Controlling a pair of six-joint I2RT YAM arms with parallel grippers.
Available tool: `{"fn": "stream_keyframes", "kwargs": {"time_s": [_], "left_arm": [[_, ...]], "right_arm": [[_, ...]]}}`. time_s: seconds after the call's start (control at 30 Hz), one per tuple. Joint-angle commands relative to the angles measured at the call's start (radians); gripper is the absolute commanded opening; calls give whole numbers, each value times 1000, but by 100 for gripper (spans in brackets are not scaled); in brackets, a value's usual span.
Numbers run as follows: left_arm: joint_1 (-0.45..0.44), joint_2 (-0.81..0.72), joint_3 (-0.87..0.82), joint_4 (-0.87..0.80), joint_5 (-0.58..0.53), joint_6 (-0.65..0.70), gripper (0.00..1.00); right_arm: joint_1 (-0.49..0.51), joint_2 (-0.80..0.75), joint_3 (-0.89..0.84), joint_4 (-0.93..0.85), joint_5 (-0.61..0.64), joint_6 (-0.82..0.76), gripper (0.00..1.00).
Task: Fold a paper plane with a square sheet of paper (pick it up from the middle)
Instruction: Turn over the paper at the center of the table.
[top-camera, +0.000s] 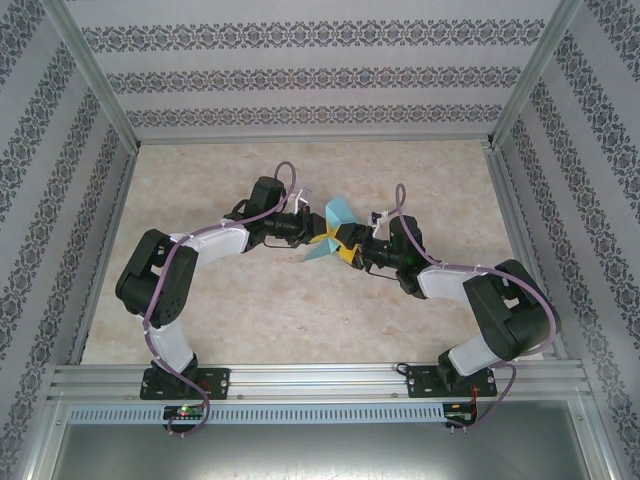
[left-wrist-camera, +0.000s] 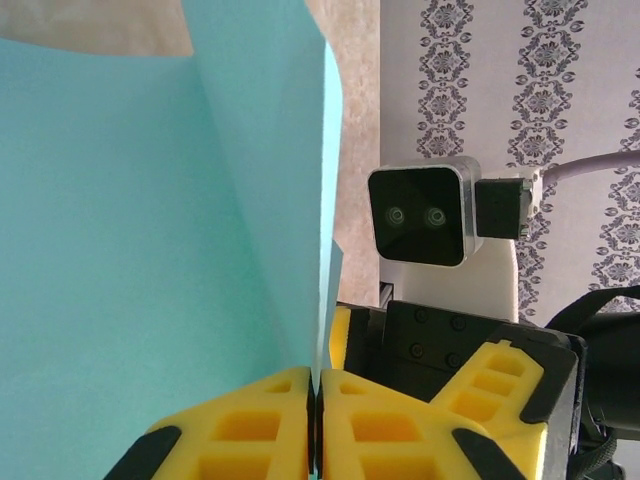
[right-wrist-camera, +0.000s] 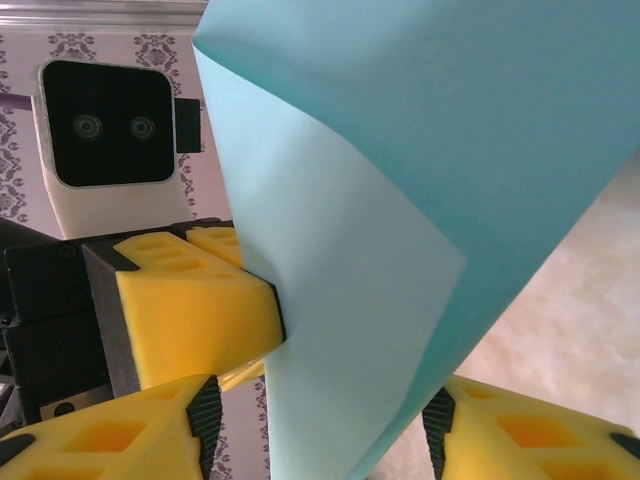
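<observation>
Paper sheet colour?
Plain light turquoise-blue, no pattern. The paper sheet shows best in the right wrist view.

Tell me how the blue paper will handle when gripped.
The paper probably flops: it curls over loosely in the right wrist view. It seems very light, since the left fingers hold it up by a pinch alone. Thin as it looks, a hard squeeze would likely crease it.

Nothing readable anywhere that I can spot: the square sheet of paper (top-camera: 340, 212) is plain turquoise, and the wallpaper (top-camera: 300, 80) is just ornament, no letters.
</observation>
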Motion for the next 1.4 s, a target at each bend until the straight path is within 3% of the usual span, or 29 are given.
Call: {"fn": "stream_keyframes", "kwargs": {"time_s": [0.0, 0.57, 0.87, 1.0, 1.1, 1.27, 1.37], "left_arm": [[-13, -4, -17, 56, 10, -19, 14], [-14, -26, -38, 68, 17, -27, 25], [-13, -36, -17, 35, 26, -7, 37], [-10, -52, 11, -60, 19, 61, 52], [-3, -70, 44, -171, 6, 139, 60], [21, -98, 85, -305, -6, 228, 67], [42, -116, 92, -346, -9, 256, 70]], "right_arm": [[9, -7, -17, 88, 24, 45, 53], [-24, -47, -54, 89, 19, 54, 26], [-42, -88, -43, -26, 13, -14, 11], [-49, -156, 11, -302, 36, -174, 8], [-48, -227, 106, -659, 122, -388, 3], [-15, -257, 310, -1246, 439, -741, 0], [41, -222, 427, -1494, 671, -852, 0]]}}
